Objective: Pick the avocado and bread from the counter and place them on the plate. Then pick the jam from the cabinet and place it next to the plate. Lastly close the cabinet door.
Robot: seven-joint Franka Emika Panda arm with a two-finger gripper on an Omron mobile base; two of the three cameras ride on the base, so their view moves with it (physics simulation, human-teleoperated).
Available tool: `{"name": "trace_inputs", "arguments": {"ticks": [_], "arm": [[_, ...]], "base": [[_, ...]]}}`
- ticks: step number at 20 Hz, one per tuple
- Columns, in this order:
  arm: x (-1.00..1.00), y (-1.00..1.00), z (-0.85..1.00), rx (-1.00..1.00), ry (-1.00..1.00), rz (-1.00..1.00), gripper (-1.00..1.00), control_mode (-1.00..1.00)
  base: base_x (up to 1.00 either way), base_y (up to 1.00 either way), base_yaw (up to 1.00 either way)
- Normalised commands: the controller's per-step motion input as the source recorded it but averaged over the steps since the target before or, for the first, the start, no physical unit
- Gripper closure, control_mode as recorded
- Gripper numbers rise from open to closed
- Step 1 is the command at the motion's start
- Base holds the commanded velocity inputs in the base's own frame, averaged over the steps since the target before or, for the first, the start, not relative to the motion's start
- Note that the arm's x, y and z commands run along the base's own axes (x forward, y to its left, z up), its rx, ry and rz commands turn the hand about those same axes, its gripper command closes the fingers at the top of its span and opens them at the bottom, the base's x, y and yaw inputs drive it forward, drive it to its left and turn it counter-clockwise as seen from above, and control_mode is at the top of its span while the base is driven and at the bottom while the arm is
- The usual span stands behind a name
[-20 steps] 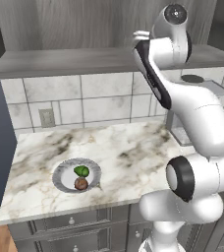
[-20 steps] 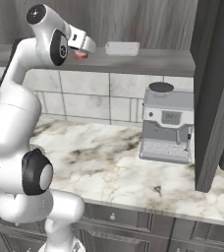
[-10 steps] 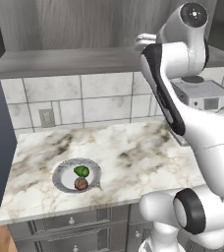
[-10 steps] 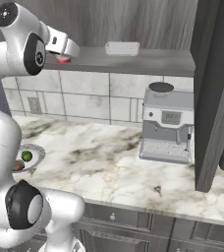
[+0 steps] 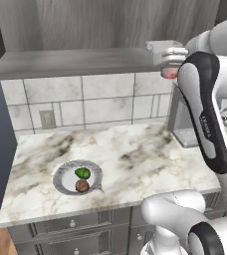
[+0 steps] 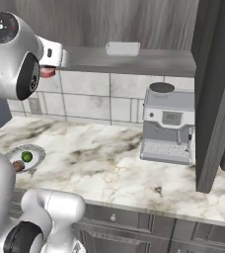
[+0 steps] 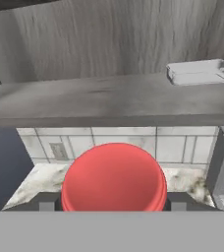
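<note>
Marble counter (image 5: pixel 135 154) holds the speckled plate (image 5: pixel 65 172) with avocado (image 5: pixel 82 173) and bread (image 5: pixel 81 186). Gripper (image 7: pixel 114 204) is clamped on the squat round red jam (image 7: pixel 114 179), lid end facing away from the cabinet (image 7: pixel 109 101).

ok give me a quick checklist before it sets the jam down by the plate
1. Jam held in the gripper: ok, the red jar sits between the fingers.
2. Avocado on the plate: ok.
3. Bread on the plate: ok, beside the avocado.
4. Bare counter next to the plate for the jar: ok, open marble to its right.
5. Jam out of the cabinet: ok, it hangs in front of the shelf edge, above the counter.
6. Cabinet door shut: not ok, it stands open at the right.
</note>
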Motion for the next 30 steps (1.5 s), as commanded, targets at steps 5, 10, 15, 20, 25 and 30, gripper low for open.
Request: {"name": "trace_inputs", "arguments": {"ticks": [5, 10, 15, 20, 25, 30], "arm": [[-0.62, 0.0, -0.09, 0.0, 0.02, 0.27, 1.0, -1.0], [-0.17, 0.0, -0.24, 0.0, 0.06, 0.26, 1.0, -1.0], [0.0, 0.0, -0.34, 0.0, 0.11, 0.24, 1.0, -1.0], [0.0, 0.0, -0.35, 0.0, 0.09, 0.22, 1.0, -1.0], [0.0, 0.09, -0.38, 0.0, 0.05, 0.15, 1.0, -1.0], [0.0, 0.2, -0.4, -0.01, -0.01, 0.02, 1.0, -1.0]], "base": [[0.0, 0.0, 0.0], [0.0, 0.0, 0.0], [0.0, 0.0, 0.0], [0.0, 0.0, 0.0], [0.0, 0.0, 0.0], [0.0, 0.0, 0.0]]}}
